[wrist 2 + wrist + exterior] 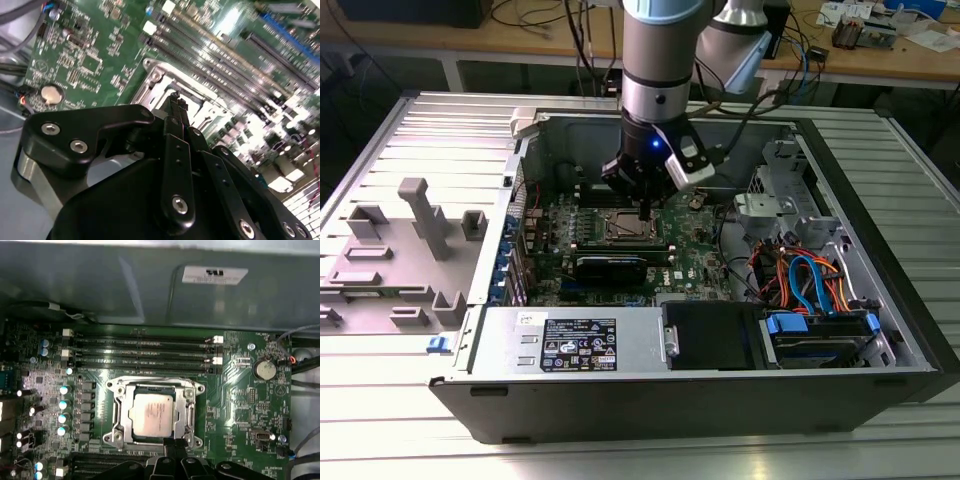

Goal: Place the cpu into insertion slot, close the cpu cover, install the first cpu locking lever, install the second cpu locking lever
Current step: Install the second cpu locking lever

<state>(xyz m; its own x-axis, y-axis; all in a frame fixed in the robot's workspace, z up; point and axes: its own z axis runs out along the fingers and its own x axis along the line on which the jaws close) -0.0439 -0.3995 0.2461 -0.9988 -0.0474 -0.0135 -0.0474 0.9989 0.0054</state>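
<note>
I see the cpu (152, 414) seated in the insertion slot (119, 412) under the closed cpu cover (190, 407), the gripper (175, 446) pinched empty at its edge; it looks light, stiff, fragile.

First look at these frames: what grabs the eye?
The gripper hangs inside the open computer case, right above the insertion slot on the green motherboard. The cpu sits in that slot, silver top up, with the cpu cover framing it and memory slots alongside.

Coin battery (264, 369); memory slots (142, 351)
</note>
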